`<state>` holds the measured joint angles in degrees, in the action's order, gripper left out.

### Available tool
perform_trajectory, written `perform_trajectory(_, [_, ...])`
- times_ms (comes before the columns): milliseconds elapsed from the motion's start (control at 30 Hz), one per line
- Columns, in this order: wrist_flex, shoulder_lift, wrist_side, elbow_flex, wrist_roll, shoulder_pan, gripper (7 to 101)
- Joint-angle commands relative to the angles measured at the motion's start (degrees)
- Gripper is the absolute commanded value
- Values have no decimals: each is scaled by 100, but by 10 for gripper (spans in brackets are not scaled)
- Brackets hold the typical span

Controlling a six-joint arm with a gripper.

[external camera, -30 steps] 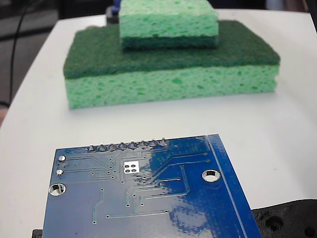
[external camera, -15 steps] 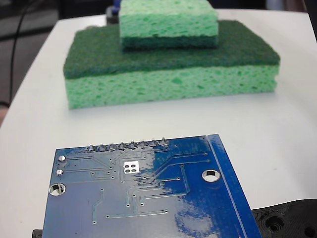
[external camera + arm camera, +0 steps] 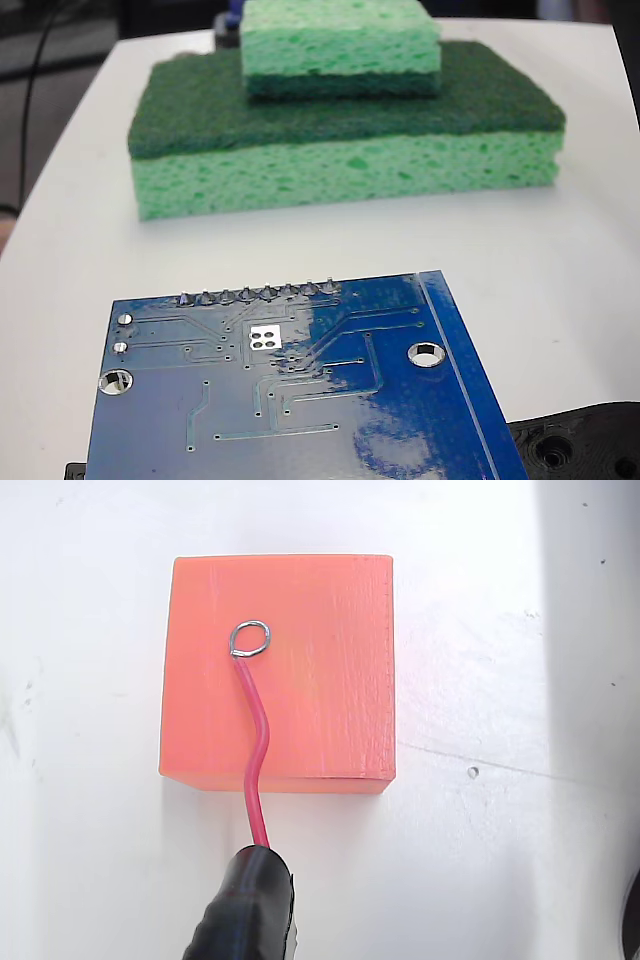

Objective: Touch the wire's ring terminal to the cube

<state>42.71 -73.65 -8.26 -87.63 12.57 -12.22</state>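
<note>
Red wire (image 3: pixel 256 755) w/ ring terminal (image 3: pixel 250 638) over orange cube (image 3: pixel 290 670); claw unseen.

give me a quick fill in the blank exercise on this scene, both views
In the wrist view, the ring terminal lies over the top face of the ____ cube.
The wire leading to the ring is ____ in colour.
In the fixed view, the small sponge sits on top of the ____ sponge.
The circuit board nearest the fixed camera is ____.

Missing words: orange; red; large; blue
</note>
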Motion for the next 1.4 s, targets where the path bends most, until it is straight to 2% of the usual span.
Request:
perform_trajectory(33, [-18,-26,-18,53,0,0,1003])
perform_trajectory(500, [-18,-229,0,53,-97,0,1003])
perform_trajectory(633, [193,-668,-53,53,-220,9,1003])
perform_trajectory(767, [677,-1318,-149,-44,-369,9,1003])
perform_trajectory(1033, [598,-4043,62,-2320,-633,211,1003])
perform_trajectory(1233, [9,-5845,492,-4526,-835,624,1003])
perform_trajectory(1400, [-114,-7506,606,-6012,-940,879,1003])
